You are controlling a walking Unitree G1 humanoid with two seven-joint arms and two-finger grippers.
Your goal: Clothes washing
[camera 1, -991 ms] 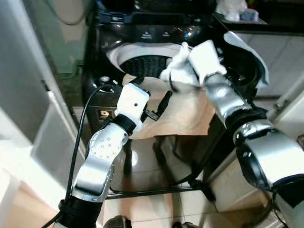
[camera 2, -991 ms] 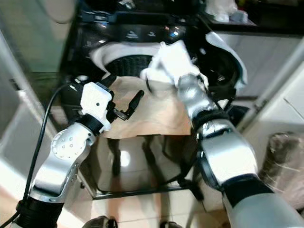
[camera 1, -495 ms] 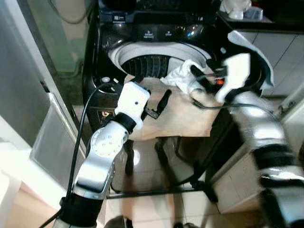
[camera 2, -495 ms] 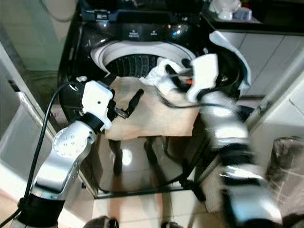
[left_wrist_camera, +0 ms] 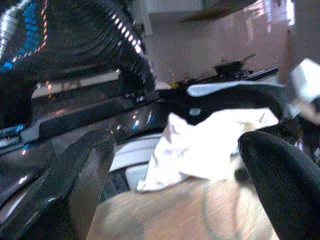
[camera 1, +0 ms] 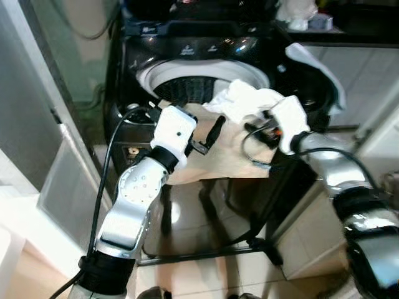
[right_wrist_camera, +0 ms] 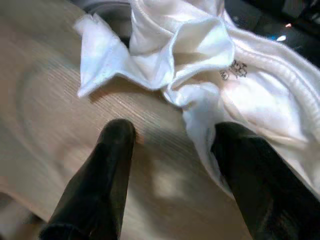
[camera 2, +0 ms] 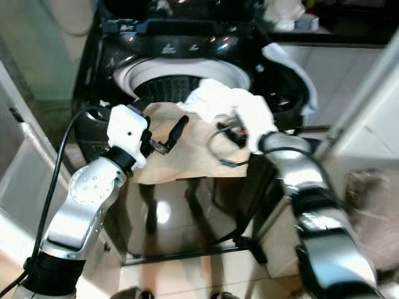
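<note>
A crumpled white cloth lies on the far edge of a tan wooden board, right by the white drum rim of the black top-loading washer, whose lid stands open. My right gripper hovers low over the board just on my side of the cloth. In the right wrist view it is open, with the cloth touching one finger and nothing between the two. My left gripper hangs open above the board's left part, facing the cloth.
The washer's raised lid stands at the back, behind the drum. A grey glass-panelled door lines the left. Black frame legs stand on the glossy tiled floor under the board. A counter with white items is at the back right.
My right gripper has come down from above the drum and drawn back toward me. The white cloth is out of its grip and lies on the board. The left arm has held still.
</note>
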